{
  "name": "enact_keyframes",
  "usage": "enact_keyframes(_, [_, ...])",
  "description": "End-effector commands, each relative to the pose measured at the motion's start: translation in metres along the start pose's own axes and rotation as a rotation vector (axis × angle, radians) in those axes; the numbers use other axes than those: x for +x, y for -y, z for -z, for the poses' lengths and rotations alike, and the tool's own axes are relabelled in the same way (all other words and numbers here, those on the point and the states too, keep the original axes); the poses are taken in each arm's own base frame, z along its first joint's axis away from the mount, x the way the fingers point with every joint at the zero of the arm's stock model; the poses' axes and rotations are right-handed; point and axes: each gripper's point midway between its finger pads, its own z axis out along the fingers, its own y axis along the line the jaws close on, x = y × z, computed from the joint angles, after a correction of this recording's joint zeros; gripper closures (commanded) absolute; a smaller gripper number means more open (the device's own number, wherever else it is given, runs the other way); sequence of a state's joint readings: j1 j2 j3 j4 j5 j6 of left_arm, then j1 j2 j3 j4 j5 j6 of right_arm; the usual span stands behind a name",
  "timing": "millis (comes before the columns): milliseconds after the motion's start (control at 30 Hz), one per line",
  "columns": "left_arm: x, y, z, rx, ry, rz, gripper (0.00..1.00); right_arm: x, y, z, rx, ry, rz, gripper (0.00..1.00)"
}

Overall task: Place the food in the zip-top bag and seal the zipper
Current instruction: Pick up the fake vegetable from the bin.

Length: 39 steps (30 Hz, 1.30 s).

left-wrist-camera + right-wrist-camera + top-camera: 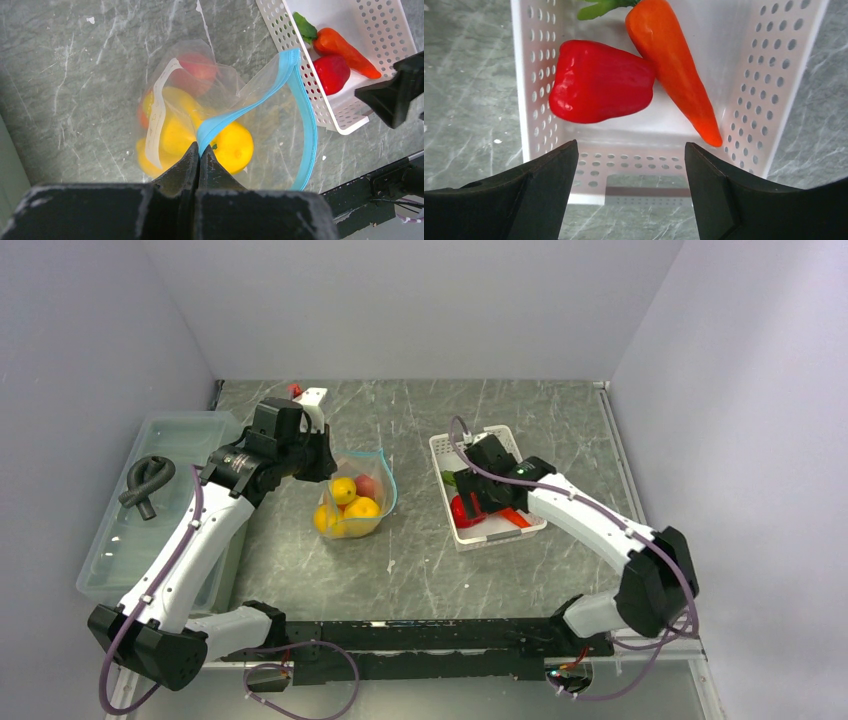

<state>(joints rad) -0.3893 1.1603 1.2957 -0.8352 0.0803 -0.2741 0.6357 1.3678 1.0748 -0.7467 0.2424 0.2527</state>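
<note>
The zip-top bag [357, 490] stood on the table to the left of the white basket [774, 90], a little apart from it, with its mouth turned up. Inside it lay yellow and orange round fruits [360, 508] and one reddish fruit. The left gripper [200, 150] was fully closed and pinched the zipper [250, 105] at the side of the mouth farther from the basket. From there the teal strip curved in a loop toward the basket. The right gripper [630, 155] hung over the near end of the basket, its jaws wide apart with nothing between them. In the basket the red pepper [599, 82] lay against the wall on the bag's side, touching the carrot [676, 70]. The carrot lay slantwise with its tip near the opposite wall. The green leafy piece [596, 7] was at the carrot's far end. A translucent bin [150, 540] stood to the left of the bag, well apart from the basket.
</note>
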Motion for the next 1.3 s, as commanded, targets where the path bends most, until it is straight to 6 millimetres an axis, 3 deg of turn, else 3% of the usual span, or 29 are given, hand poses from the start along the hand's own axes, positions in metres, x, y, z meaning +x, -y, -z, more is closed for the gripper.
enact_keyframes(0, [-0.01, -0.002, 0.002, -0.005, 0.05, -0.014, 1.0, -0.005, 0.0, -0.017, 0.022, -0.012, 0.019, 0.18])
enact_keyframes(367, [-0.011, -0.003, 0.002, -0.002, 0.049, -0.01, 1.0, 0.003, -0.021, -0.041, -0.07, -0.092, 0.083, 0.15])
enact_keyframes(867, [-0.012, -0.004, 0.003, -0.005, 0.053, -0.007, 1.0, -0.031, -0.028, -0.069, -0.043, -0.074, 0.117, 0.02])
enact_keyframes(1267, [-0.012, -0.004, 0.003, -0.006, 0.054, -0.005, 1.0, -0.035, -0.027, -0.09, -0.064, -0.107, 0.095, 0.05])
